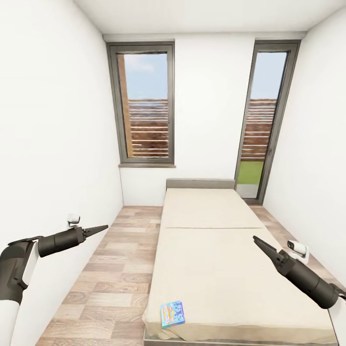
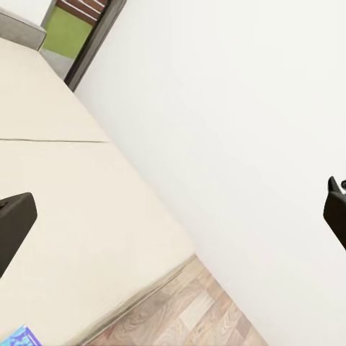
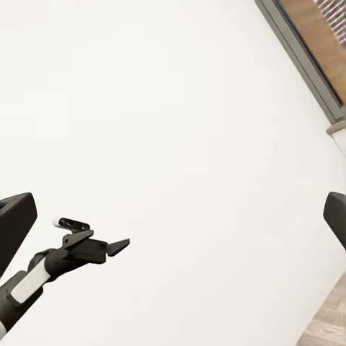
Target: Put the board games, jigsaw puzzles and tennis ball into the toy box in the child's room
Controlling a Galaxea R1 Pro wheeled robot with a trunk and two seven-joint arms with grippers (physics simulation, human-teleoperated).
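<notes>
A blue board game point(image 1: 172, 313) with cartoon print lies flat on the beige bed point(image 1: 211, 269), at its near left corner. One corner of the game point(image 2: 18, 337) also shows in the left wrist view, on the bed's mattress point(image 2: 65, 187). My left gripper point(image 1: 98, 228) hangs open over the floor left of the bed, its fingers point(image 2: 14, 223) wide apart and empty. My right gripper point(image 1: 257, 239) is open above the bed's right side, holding nothing. The table, toy box, puzzles and ball are out of view.
White walls close in on both sides. A strip of wood floor point(image 1: 110, 278) runs along the bed's left. A window point(image 1: 144, 103) and a tall glass door point(image 1: 264, 125) stand in the far wall. The right wrist view catches my left gripper point(image 3: 101, 247).
</notes>
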